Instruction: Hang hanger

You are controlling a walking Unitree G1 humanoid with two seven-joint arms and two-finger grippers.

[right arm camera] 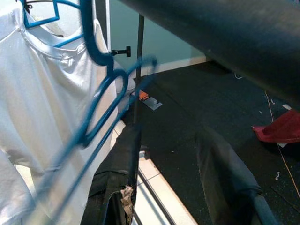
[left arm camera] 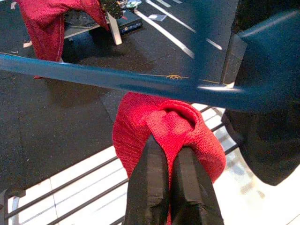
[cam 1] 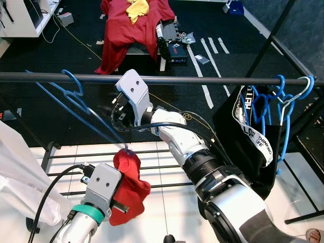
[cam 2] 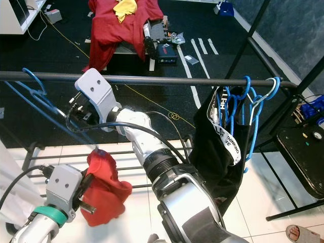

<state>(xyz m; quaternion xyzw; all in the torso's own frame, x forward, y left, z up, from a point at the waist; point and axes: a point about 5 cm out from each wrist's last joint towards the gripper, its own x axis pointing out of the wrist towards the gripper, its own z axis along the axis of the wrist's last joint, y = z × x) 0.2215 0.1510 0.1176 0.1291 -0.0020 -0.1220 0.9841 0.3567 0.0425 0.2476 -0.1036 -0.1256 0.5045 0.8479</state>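
Left eye view: blue hanger hooked near the rail's left end, right pincer spread open beside it. Left pincer pinches red cloth shut. A lift upward could unhook it.

head eyes look down over the rail, wrist cameras close under it
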